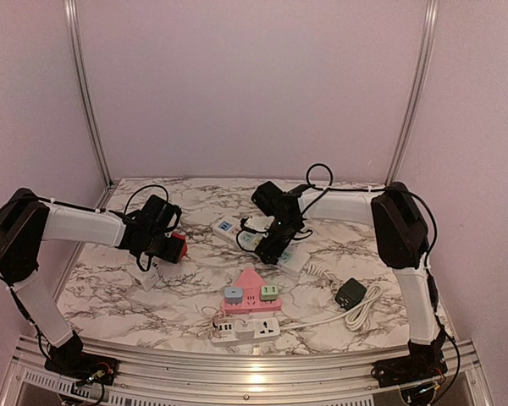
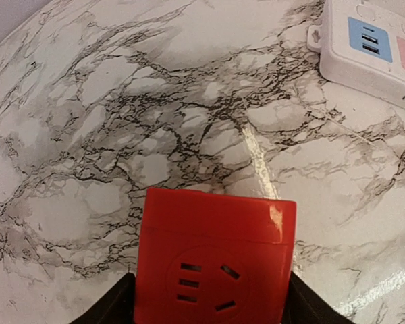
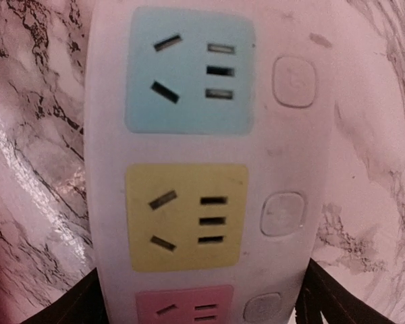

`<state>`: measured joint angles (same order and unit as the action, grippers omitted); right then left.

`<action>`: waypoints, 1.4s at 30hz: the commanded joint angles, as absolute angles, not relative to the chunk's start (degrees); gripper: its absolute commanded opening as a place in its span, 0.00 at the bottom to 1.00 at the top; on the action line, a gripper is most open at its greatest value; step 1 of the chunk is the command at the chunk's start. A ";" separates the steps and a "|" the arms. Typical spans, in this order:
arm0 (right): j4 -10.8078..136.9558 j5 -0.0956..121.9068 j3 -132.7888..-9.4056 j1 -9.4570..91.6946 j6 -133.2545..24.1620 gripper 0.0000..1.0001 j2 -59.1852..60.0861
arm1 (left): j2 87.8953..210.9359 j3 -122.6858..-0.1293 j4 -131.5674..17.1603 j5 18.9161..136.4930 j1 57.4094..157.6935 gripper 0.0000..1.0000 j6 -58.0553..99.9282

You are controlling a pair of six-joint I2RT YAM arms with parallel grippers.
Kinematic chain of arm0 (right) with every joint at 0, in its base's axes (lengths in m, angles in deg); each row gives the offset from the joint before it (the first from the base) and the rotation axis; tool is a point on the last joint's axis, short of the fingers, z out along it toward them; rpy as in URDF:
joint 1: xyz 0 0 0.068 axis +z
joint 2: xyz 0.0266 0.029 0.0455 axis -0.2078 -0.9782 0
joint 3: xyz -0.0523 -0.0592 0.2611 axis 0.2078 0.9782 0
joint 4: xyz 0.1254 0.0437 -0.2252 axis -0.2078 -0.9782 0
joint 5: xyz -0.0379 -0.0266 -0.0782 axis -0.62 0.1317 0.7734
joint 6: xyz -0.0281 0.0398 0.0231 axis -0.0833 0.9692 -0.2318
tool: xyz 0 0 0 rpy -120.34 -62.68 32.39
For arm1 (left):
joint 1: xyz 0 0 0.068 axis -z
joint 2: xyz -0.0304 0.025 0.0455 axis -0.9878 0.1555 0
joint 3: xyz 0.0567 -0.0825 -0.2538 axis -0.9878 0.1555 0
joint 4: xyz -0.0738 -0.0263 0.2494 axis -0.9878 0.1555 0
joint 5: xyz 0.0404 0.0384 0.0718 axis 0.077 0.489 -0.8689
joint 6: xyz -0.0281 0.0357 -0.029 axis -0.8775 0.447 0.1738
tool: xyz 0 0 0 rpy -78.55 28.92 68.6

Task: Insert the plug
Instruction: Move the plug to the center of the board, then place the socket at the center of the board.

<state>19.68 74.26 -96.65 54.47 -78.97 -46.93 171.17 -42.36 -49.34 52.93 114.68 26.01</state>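
The plug is a red cube (image 2: 216, 263) with socket slots on its upper face. It sits between the fingers of my left gripper (image 2: 212, 293), which are opening at both its sides just above the marble. From above, the left gripper (image 1: 171, 246) and the red plug (image 1: 178, 246) are at centre left. A white power strip (image 3: 290, 135) with blue, yellow and pink sockets fills the right wrist view. My right gripper (image 3: 199, 293) clamps its two long edges near the pink socket. In the top view the right gripper (image 1: 273, 244) sits over the strip (image 1: 227, 227).
A pink house-shaped socket block (image 1: 252, 292) and a white strip (image 1: 245, 330) lie near the front edge. A black adapter (image 1: 350, 293) with a coiled white cable (image 1: 364, 313) lies at the right. A small white block (image 1: 148, 277) rests below the left gripper.
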 commanded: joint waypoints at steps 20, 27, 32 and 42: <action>15.12 65.08 -104.80 61.17 -89.38 0.79 -52.76 | 162.42 -45.39 -49.39 53.64 111.87 0.99 23.54; 18.07 76.94 -100.11 60.34 -83.88 0.87 -47.37 | 170.14 -53.92 -48.65 56.11 111.90 0.99 25.08; 21.94 76.64 -95.24 60.11 -80.68 0.99 -40.50 | 176.56 -60.54 -47.10 57.78 111.99 0.99 26.48; 22.62 87.41 -83.16 58.62 -70.37 0.99 -31.41 | 188.25 -72.24 -43.91 61.01 112.87 0.99 27.31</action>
